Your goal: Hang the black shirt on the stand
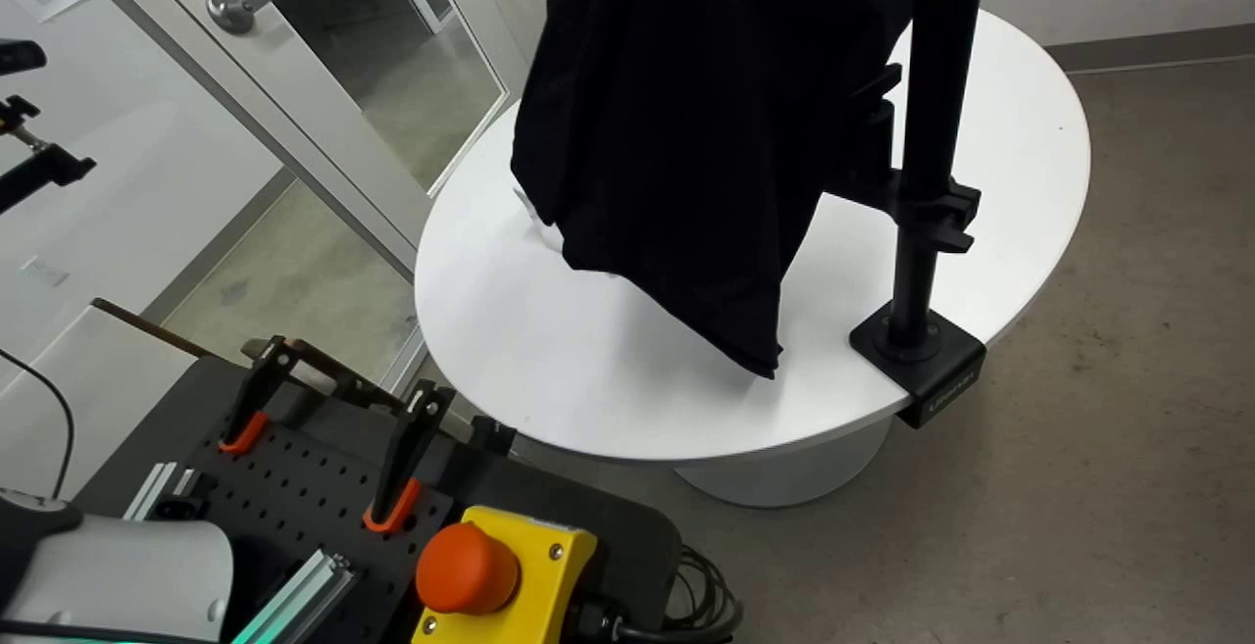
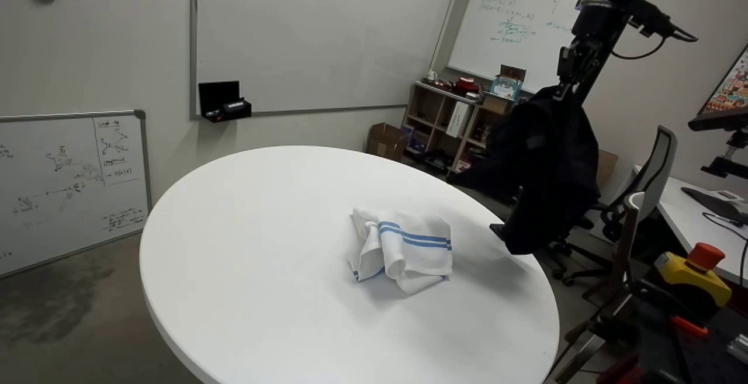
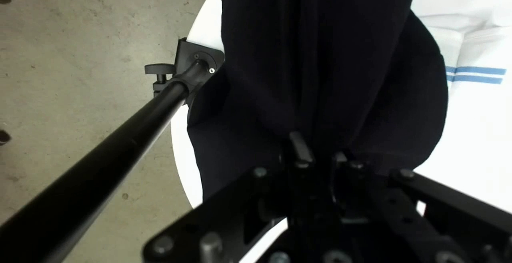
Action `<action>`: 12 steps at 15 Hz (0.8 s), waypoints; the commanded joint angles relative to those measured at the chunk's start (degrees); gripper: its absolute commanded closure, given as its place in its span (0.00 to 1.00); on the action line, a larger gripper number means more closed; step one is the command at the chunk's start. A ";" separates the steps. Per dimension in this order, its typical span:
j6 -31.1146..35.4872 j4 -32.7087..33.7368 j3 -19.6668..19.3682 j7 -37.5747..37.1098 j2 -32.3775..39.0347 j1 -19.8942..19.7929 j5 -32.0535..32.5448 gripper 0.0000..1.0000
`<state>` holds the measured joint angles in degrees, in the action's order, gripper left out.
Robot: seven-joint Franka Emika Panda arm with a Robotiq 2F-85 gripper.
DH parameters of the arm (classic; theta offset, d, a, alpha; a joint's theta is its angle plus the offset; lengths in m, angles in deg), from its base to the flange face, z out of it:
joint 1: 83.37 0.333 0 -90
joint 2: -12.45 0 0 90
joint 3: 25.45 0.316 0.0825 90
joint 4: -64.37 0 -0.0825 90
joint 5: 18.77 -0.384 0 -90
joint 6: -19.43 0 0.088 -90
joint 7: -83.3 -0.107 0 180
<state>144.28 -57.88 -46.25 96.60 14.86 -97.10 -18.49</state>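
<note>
The black shirt hangs in loose folds above the round white table in both exterior views; it also shows in the other place near the table edge. In the wrist view the shirt fills the middle. My gripper is above it with the fingers close together and black cloth between them; it also shows in the wrist view. A black upright pole, the stand, is clamped to the table edge beside the shirt. In the wrist view the stand runs left of the shirt. Whether they touch is unclear.
The white table bears a crumpled white cloth with blue stripes. The stand has a side bracket near the shirt. A yellow box with a red button and orange-tipped clamps sit on the dark robot bench.
</note>
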 commanded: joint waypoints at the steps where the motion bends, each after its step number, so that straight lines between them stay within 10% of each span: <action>1: -4.28 7.78 2.22 -2.95 6.91 -1.26 -0.76 0.97; 12: -7.13 21.98 5.36 -16.11 21.13 -0.02 3.08 0.97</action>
<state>139.14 -40.86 -41.63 84.47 31.93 -97.46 -17.44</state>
